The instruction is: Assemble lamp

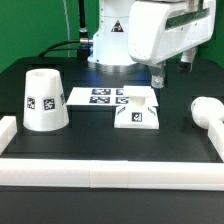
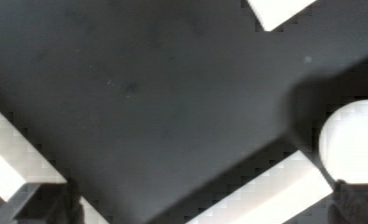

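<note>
The square flat lamp base [image 1: 137, 108] lies on the black table right of the middle, a tag on its front. The tapered shade [image 1: 45, 100] stands wide end down at the exterior view's left. The round-topped bulb [image 1: 207, 110] lies at the right, and also shows in the wrist view [image 2: 351, 135]. My gripper [image 1: 157, 79] hangs above the table just behind and to the right of the base, between base and bulb, touching neither. In the wrist view the gripper [image 2: 190, 210] is open and empty, with dark fingertips [image 2: 28, 205] wide apart over bare table.
The marker board [image 1: 98, 96] lies flat behind the base. White border rails run along the front [image 1: 110, 172] and right edges, and show as diagonal strips in the wrist view [image 2: 252, 190]. A white corner [image 2: 284, 12] shows there; I cannot tell of what.
</note>
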Motion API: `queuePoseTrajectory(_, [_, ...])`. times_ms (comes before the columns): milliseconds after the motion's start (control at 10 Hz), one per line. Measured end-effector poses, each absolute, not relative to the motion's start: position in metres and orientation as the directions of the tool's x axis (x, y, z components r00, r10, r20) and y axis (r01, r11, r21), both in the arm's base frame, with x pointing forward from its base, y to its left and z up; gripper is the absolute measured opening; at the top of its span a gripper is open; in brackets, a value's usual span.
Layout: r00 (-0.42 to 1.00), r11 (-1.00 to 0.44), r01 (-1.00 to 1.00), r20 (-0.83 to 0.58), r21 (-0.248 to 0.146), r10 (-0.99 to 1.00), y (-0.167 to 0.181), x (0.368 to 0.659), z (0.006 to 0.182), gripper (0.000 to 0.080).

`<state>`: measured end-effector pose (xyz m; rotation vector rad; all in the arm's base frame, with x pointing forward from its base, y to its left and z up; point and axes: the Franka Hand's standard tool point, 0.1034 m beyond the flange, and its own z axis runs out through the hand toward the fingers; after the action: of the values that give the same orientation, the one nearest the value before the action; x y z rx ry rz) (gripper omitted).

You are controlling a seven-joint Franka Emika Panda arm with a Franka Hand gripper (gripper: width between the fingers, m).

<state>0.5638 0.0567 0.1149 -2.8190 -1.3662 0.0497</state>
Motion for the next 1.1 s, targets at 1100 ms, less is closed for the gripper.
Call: queuePoseTrajectory(1100, [0.673, -0.673, 0.739, -0.033, -0.014, 0.739, 0.002, 0.478, 0.099, 0.0699])
